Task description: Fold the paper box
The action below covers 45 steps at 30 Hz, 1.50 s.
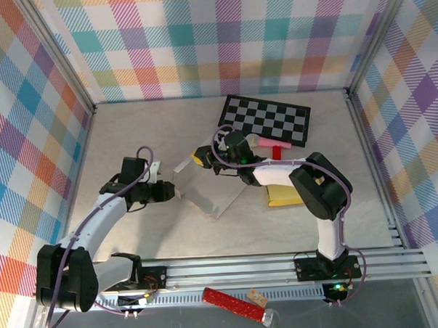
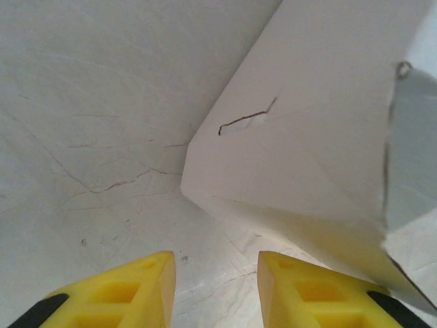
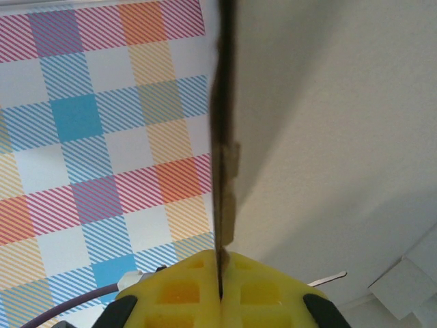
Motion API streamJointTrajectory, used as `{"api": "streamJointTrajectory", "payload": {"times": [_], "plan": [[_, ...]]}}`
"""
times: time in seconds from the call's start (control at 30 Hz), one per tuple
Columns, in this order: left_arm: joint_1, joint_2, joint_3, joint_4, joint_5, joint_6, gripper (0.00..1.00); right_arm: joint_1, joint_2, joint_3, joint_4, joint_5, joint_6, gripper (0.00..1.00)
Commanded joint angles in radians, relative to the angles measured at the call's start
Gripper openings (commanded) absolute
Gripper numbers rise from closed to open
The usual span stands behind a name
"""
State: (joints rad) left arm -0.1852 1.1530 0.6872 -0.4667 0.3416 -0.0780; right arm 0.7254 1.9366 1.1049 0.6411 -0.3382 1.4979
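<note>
The paper box (image 1: 209, 188) lies half raised near the middle of the table (image 1: 131, 139). The right gripper (image 3: 220, 283) is pressed together on its far edge and pinches the thin board. The left gripper (image 2: 215, 287) is spread, just beside the near corner, with nothing between its fingers. I judge that a push there could make the sheet slip from the pinch, or bend off its crease.

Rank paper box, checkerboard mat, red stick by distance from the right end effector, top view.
1. paper box: clamped in the right end effector.
2. checkerboard mat: far side, to the right.
3. red stick: at the view's bottom edge.
</note>
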Motion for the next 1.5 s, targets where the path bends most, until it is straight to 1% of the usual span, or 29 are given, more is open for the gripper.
{"api": "streamJointTrajectory", "payload": {"times": [0.0, 0.33, 0.43, 0.57, 0.67, 0.8, 1.07, 1.2, 1.27, 1.47], "plan": [[-0.018, 0.003, 0.015, 0.027, -0.012, 0.062, 0.38, -0.008, 0.018, 0.007, 0.034, -0.025, -0.024, 0.0], [-0.042, 0.055, 0.037, 0.069, -0.068, 0.084, 0.38, -0.009, 0.022, 0.027, 0.026, -0.037, -0.008, 0.0], [-0.043, 0.059, 0.041, 0.092, -0.058, 0.098, 0.36, -0.009, 0.025, 0.029, 0.019, -0.045, -0.007, 0.0], [-0.052, 0.074, 0.048, 0.103, -0.018, 0.137, 0.32, -0.012, 0.031, 0.03, 0.022, -0.053, -0.001, 0.0], [-0.066, 0.069, 0.042, 0.116, -0.004, 0.162, 0.32, -0.013, 0.036, 0.033, 0.024, -0.056, 0.004, 0.0], [-0.072, 0.06, 0.028, 0.134, -0.004, 0.161, 0.32, -0.014, 0.044, 0.042, 0.029, -0.056, 0.013, 0.0], [-0.084, 0.092, 0.03, 0.177, -0.059, 0.143, 0.35, -0.015, 0.048, 0.051, 0.027, -0.059, 0.036, 0.0], [-0.088, 0.109, 0.043, 0.18, -0.067, 0.143, 0.37, -0.015, 0.05, 0.052, 0.021, -0.061, 0.041, 0.0], [-0.091, 0.114, 0.045, 0.217, -0.065, 0.144, 0.37, -0.015, 0.051, 0.053, 0.015, -0.064, 0.041, 0.0], [-0.099, 0.114, 0.041, 0.22, -0.065, 0.157, 0.4, -0.017, 0.051, 0.07, -0.003, -0.078, 0.05, 0.0]]}}
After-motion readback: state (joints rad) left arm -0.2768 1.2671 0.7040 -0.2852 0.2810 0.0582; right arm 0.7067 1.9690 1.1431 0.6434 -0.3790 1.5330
